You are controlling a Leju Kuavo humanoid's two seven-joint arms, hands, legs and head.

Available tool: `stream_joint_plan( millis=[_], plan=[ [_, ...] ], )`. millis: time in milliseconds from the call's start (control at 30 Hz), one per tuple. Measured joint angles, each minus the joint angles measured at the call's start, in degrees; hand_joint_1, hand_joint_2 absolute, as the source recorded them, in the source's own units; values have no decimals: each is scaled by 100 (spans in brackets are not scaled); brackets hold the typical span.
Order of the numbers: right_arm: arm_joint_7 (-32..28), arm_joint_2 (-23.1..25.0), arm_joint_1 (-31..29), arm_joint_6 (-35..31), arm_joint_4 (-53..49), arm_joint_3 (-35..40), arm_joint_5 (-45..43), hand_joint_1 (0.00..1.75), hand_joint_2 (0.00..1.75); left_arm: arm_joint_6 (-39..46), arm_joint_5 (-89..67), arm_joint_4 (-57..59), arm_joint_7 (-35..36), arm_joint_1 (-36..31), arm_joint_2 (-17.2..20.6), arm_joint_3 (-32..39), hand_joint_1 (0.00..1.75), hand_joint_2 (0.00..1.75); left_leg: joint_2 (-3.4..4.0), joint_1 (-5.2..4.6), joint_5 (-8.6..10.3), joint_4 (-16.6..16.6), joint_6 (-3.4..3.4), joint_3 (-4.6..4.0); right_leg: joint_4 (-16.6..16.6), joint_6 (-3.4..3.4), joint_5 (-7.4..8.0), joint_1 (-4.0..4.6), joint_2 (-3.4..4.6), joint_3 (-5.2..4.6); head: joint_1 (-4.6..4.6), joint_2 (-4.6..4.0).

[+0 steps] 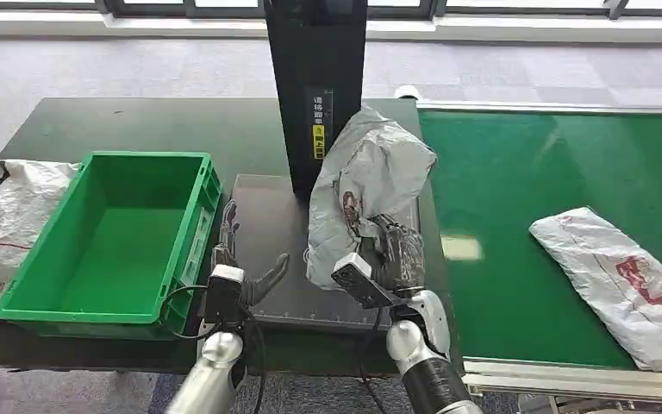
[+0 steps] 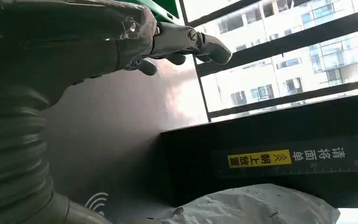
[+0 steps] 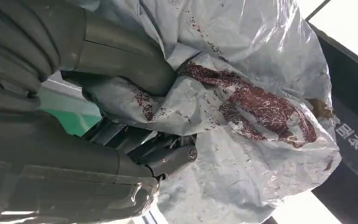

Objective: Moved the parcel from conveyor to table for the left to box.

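Just above the right hand [image 1: 390, 263]: parcel [image 1: 366, 185], gripped at its lower end, over the tray [image 1: 263, 207] by the scanner post [image 1: 315, 86]. Left hand [image 1: 246, 276] empty, fingers spread beside it, prob. ready to box it in the bin [image 1: 112, 237].

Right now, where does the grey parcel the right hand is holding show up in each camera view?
Head view: grey parcel stands centre, gripped by the right hand, beside the black post.
Left wrist view: its top shows at the lower edge, under the post's yellow label.
Right wrist view: it spans most of the picture.
Shared landmark: the black post.
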Motion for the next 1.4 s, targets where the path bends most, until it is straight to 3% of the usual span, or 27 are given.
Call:
stream_joint_plan(
  millis=[1000, 1167, 1333, 1367, 1400],
  plan=[
    [111, 2, -186, 90, 842, 0, 9, 175, 175, 0, 0, -2, -2, 3, 0, 0, 0, 175, 0, 0, 0, 0, 0, 0, 0, 0, 0, 0, 0, 0, 0, 0],
    [-399, 2, -238, 1352, 1071, 65, -127, 175, 175, -114, -2, 31, 0, -4, -2, 0, 0, 175, 2, 0, -1, 0, -1, 4, 0, 0, 0, 1, 5, -1, -2, 0],
    [-865, 2, -209, 2117, 1294, 365, -378, 175, 175, -120, 55, 116, -2, -23, -2, 0, 0, 175, 2, 0, -1, 0, -1, 2, 0, 0, -1, 1, 5, -2, 0, 0],
    [-870, 2, -189, 2236, 1294, 429, -481, 0, 175, -120, 74, 131, 0, -26, -2, 0, 0, 175, 2, 0, -1, 0, -1, 2, 0, 0, -1, 1, 6, -2, -2, 0],
    [-876, 0, -168, 2352, 1292, 507, -621, 0, 175, -120, 107, 149, -2, -29, -2, 0, 0, 175, 2, 0, -1, 0, -1, 3, -1, 0, -1, 1, 6, -3, -2, 0]
  ],
)
